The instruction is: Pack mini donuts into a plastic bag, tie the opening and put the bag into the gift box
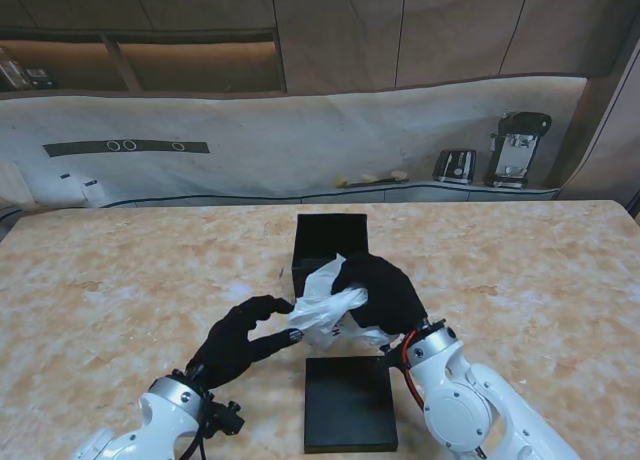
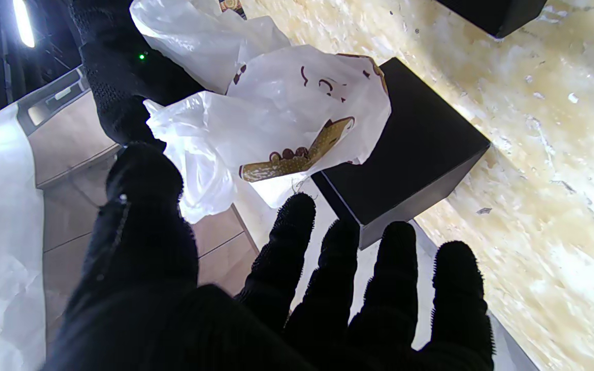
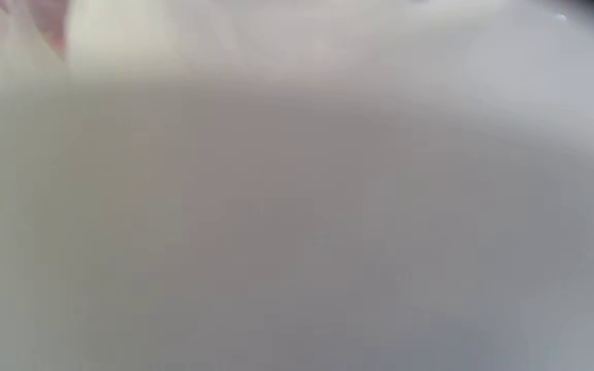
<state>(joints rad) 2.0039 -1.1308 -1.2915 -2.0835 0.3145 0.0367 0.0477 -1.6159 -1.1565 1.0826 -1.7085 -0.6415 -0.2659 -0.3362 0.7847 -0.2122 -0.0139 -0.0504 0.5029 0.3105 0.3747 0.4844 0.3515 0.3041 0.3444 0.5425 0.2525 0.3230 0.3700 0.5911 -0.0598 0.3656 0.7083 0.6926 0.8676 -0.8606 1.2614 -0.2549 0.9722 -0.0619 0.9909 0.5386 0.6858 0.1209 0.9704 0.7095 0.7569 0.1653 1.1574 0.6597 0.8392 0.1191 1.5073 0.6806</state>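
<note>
A white plastic bag (image 1: 325, 310) with brown print (image 2: 297, 157) hangs in the air, bunched at its top in my right hand (image 1: 385, 290), which is shut on it. The bag is just in front of the black open gift box (image 1: 330, 245) and above the table. My left hand (image 1: 245, 340) is open beside the bag, fingers spread, its thumb tip (image 2: 145, 170) touching or nearly touching the plastic. The donuts are hidden inside the bag. The right wrist view is filled by blurred white plastic (image 3: 297, 185).
A flat black lid (image 1: 350, 402) lies on the marble table (image 1: 520, 280) nearer to me, between my arms. In the left wrist view a black box (image 2: 410, 149) sits behind the bag. A backdrop printed with a kitchen and appliances (image 1: 515, 150) hangs beyond the table.
</note>
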